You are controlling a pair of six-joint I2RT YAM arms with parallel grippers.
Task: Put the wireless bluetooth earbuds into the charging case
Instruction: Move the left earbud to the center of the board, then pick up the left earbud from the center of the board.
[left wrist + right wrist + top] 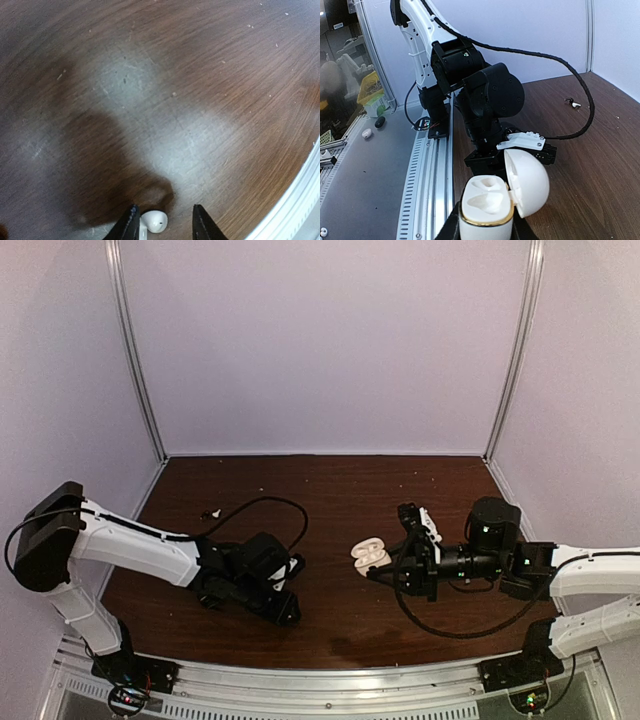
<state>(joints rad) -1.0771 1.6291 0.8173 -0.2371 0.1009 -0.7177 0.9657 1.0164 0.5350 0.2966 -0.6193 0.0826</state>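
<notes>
Finds the left gripper point(164, 226) low over the brown wooden counter point(200, 75), jaws apart, with one white earbud point(155, 220) lying on the wood between them, right up against the finger point(127, 227) on the left of that wrist view and clear of the other. Finds the right gripper point(485, 229) near the counter's middle, jaws clamped on the lower half of the white charging case point(485, 212), held upright with its lid point(527, 182) swung open to one side and two pale hollows showing inside. Cannot tell whether the case touches the wood.
</notes>
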